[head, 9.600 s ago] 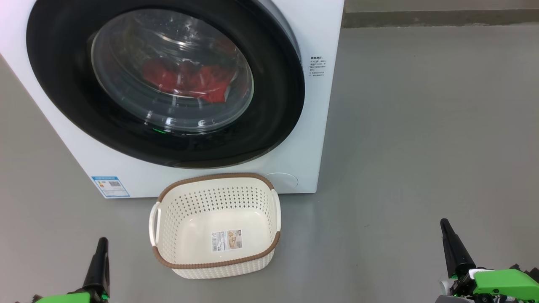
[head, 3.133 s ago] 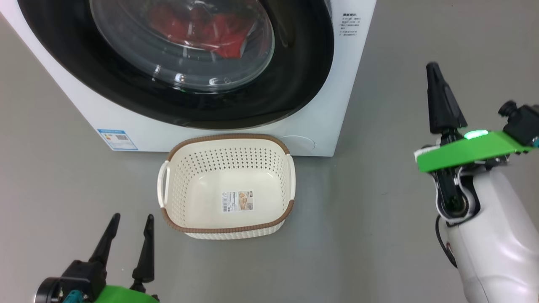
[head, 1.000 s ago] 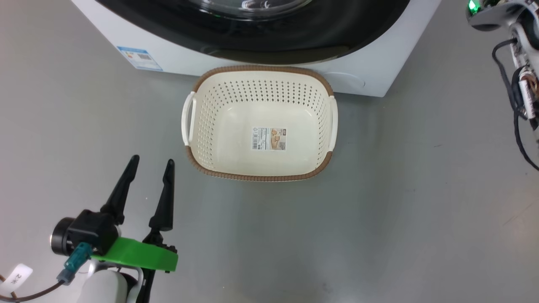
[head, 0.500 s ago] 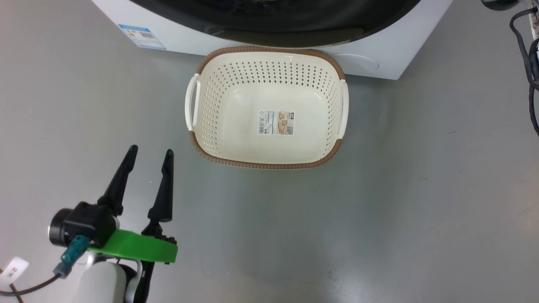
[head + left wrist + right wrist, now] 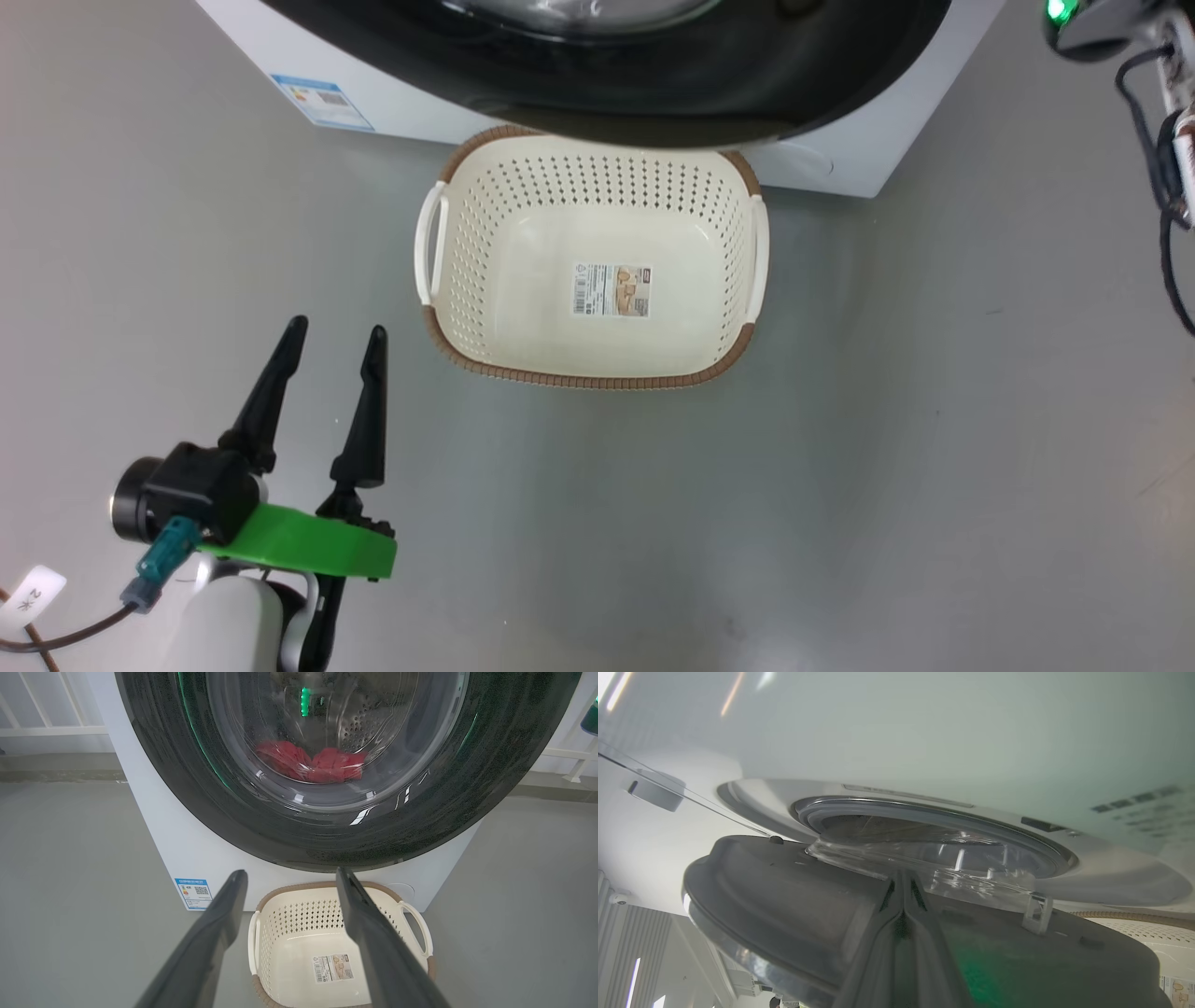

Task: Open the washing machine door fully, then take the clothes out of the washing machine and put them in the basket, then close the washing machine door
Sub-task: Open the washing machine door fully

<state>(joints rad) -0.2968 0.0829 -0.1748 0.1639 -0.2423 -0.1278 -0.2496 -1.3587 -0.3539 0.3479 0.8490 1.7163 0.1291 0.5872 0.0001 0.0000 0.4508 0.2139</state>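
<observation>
— One step in hand, by the look of it: swinging the washing machine door [image 5: 775, 891] wide. Ajar only for now, glass bowl [image 5: 878, 854] just clear of the grey gasket [image 5: 817, 816].
— And the right pincer [image 5: 903, 884]?
— Pressed together, fingers [image 5: 878, 947] laid along the door's inner face, tips up against the bowl's base. Hooked behind, not pinching anything.
— Best way on from here?
— Probably a slow pull along the door's arc, out toward the near side, then round to the left, presumably the hinge side. Never straight back. Worth watching for slip: smooth plastic, a hook only, no real grip.
— And the basket [image 5: 597, 381]?
— Empty, on the floor [image 5: 934, 467] just in front of the washing machine [image 5: 868, 131], far rim tucked under the door's lower edge. Low enough to be cleared, most likely, but worth a glance.
— And the clothes [image 5: 310, 763]?
— Red heap low in the drum [image 5: 355, 723], behind the glass. Untouched.
— Pose of the right arm [image 5: 1097, 33]?
— Raised high at the far right, beside the machine's right edge, green light lit at the wrist.
— Last, the left pincer [image 5: 336, 327]?
— Spread wide, holding nothing, hovering over the floor at the near left, well apart from the basket, fingers aimed at the door. Best held clear of the door's sweep.
</observation>
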